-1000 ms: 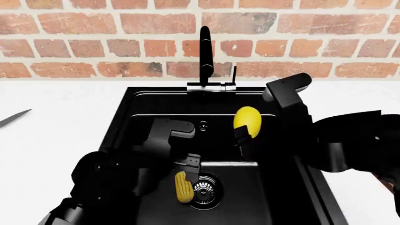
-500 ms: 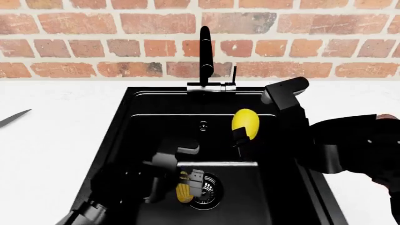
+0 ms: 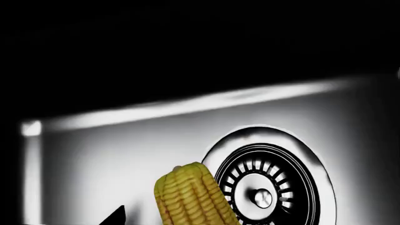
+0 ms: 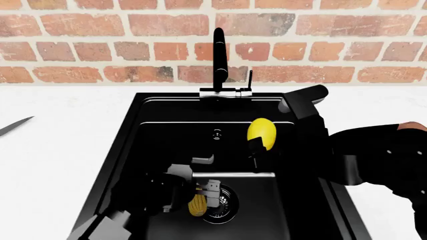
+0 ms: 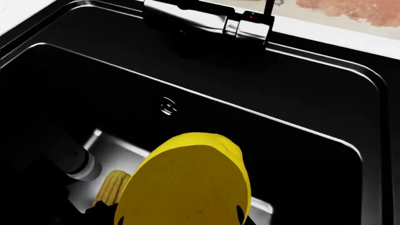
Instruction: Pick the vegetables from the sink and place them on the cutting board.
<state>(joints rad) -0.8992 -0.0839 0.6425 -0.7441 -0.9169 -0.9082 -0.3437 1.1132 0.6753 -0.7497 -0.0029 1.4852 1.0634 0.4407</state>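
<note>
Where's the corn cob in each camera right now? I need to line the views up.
Head view: corn cob low on the sink floor, at the left gripper, just left of the drain.
Left wrist view: cob at the bottom edge, beside the drain.
Right wrist view: cob peeks out behind the lemon-shaped vegetable.
Shared landmark: the drain, in the head and left wrist views.

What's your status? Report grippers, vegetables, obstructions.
Right gripper shut on lemon-shaped vegetable, held above the sink. Left gripper down at corn cob beside drain; grip unconfirmed. Cutting board not in view.
</note>
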